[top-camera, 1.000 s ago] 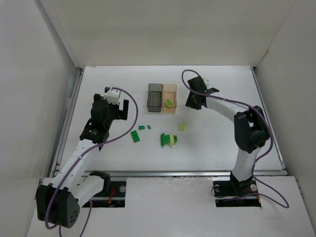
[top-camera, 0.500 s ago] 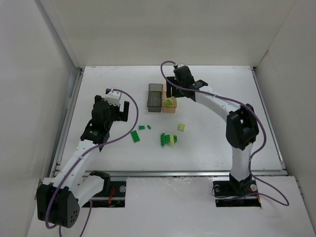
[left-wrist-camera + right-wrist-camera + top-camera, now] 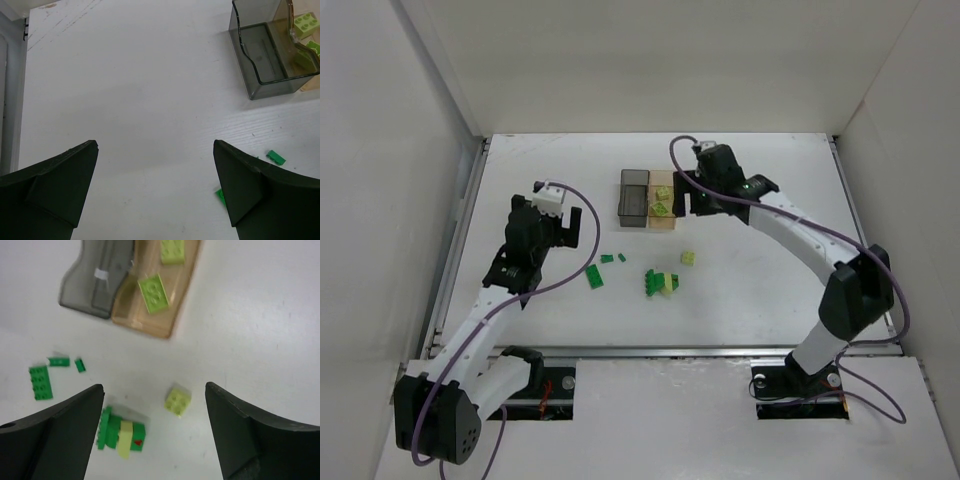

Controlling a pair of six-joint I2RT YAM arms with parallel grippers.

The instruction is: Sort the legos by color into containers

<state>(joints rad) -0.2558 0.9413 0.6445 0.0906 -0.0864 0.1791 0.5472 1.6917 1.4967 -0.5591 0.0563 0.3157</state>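
Right wrist | right gripper (image 3: pixel 153 386) spread, empty | left gripper (image 3: pixel 154 144) spread, empty | tan bin (image 3: pixel 172 330) holds two pale bricks (image 3: pixel 154 292)

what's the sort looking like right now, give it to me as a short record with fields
grey bin: no bricks visible inside
orange bin: two pale yellow-green bricks
unsorted: one pale brick; a cluster of dark green and pale bricks; three dark green pieces
left gripper: open, holding nothing
right gripper: open, holding nothing
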